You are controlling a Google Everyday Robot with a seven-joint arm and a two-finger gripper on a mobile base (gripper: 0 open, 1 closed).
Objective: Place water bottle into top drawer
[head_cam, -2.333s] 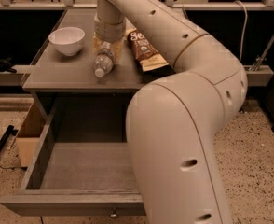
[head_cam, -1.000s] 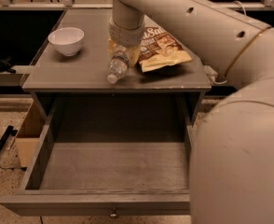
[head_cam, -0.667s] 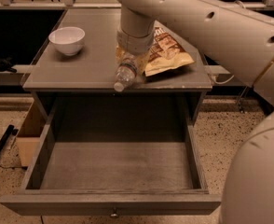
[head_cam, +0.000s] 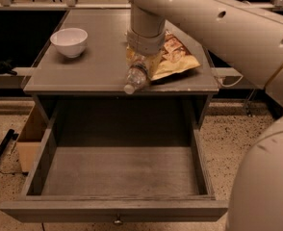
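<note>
Just below the pale cylindrical wrist, the two-finger gripper (head_cam: 140, 65) clasps the small clear ribbed plastic water bottle (head_cam: 135, 77) by its base end, so the bottle tilts with its white cap down and forward, poking past the front edge of the grey cabinet top (head_cam: 98, 69). Beneath and in front of the gripper, the wide grey wooden top drawer (head_cam: 83, 211) stands pulled open, its small round metal knob (head_cam: 117, 221) facing the camera. A white ceramic bowl (head_cam: 69, 41) sits off to the gripper's side, and a crinkled yellow snack bag (head_cam: 177, 59) lies just beside it on the other.
</note>
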